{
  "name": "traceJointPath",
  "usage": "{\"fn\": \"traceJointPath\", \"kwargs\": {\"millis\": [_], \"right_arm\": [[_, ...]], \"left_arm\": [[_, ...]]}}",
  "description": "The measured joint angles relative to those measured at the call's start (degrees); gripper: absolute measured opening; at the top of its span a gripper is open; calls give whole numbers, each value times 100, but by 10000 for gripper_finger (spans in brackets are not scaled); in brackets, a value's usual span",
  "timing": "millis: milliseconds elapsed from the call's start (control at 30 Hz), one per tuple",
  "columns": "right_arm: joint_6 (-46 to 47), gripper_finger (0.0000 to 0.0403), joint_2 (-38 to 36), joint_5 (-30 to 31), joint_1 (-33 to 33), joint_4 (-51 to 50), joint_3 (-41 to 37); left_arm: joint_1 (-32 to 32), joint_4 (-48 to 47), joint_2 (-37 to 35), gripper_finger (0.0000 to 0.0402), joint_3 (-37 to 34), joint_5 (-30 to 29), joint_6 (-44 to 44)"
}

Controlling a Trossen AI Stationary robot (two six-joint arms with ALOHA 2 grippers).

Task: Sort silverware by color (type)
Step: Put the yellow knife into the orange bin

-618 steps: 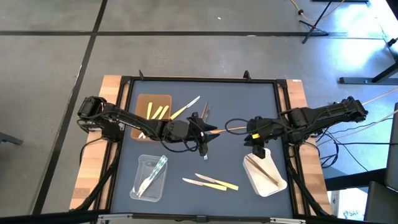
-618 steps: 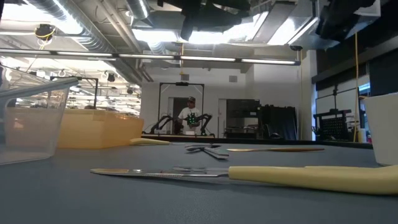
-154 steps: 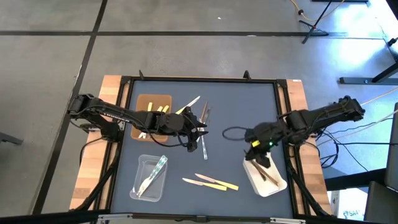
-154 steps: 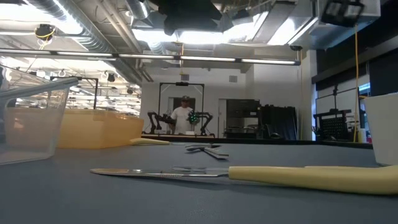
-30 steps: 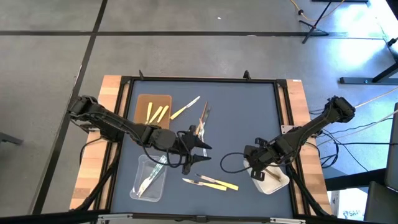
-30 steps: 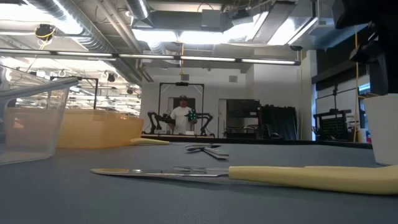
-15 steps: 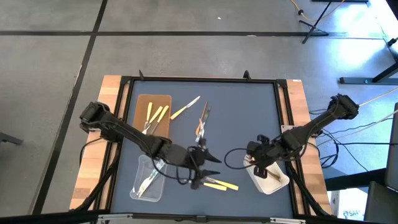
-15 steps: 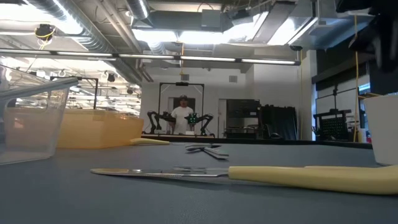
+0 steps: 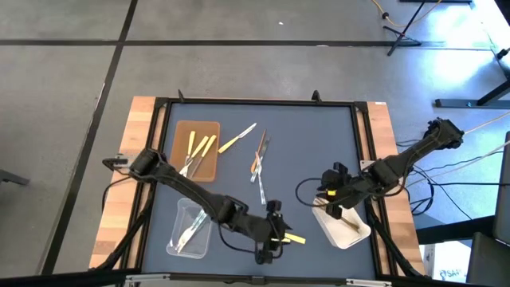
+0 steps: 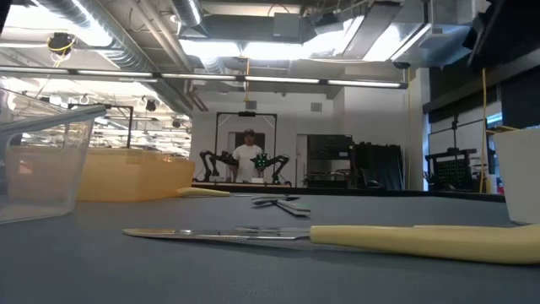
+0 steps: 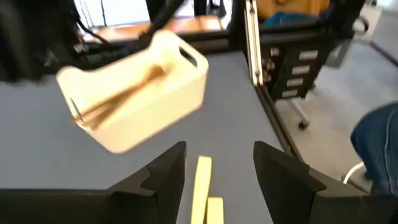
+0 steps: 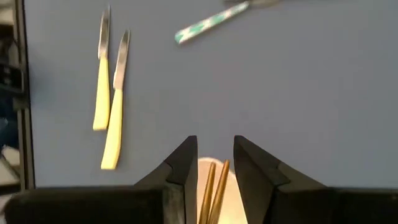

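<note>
Two pale yellow knives (image 11: 202, 186) lie near the table's near edge; their handle ends (image 9: 293, 237) show beside my left gripper (image 9: 271, 237). That gripper is open and hovers well above the handles. My right gripper (image 9: 335, 199) is open a little above the white tray (image 9: 355, 231), in which tan wooden utensils (image 12: 214, 183) lie. Clear utensils (image 9: 258, 161) and one yellow one (image 9: 237, 137) lie on the mat farther back. More yellow ones (image 9: 203, 145) rest in the brown tray (image 9: 187, 129).
A clear tray (image 9: 180, 207) with clear utensils (image 9: 195, 226) sits near the left near corner. The black frame rail (image 9: 151, 159) rings the blue mat. In the low view a yellow knife (image 10: 422, 241) lies close by, and a person stands far back in the room.
My left gripper has swung from the middle of the table toward the near edge and somewhat right, coming down over the two yellow knives. My right gripper has shifted slightly toward the near edge above the white tray.
</note>
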Motion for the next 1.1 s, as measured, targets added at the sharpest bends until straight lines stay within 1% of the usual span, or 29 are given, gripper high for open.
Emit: {"fn": "traceJointPath", "kwargs": {"millis": [100,167,500,667,1100], "right_arm": [[-5,92,-132,248,-1,144,0],[-4,92,-186,309,-1,264,0],[-16,92,-205,304,-1,442,0],[-194,92,-202,305,-1,487,0],[-205,92,-200,305,-1,521,0]], "left_arm": [[-80,-81,219,183,11,0,0],[-120,-156,389,183,11,0,0],[-211,-748,979,183,9,-20,-5],[-209,-1126,1062,179,9,-31,-13],[-274,-1896,1068,178,1,22,-170]]}}
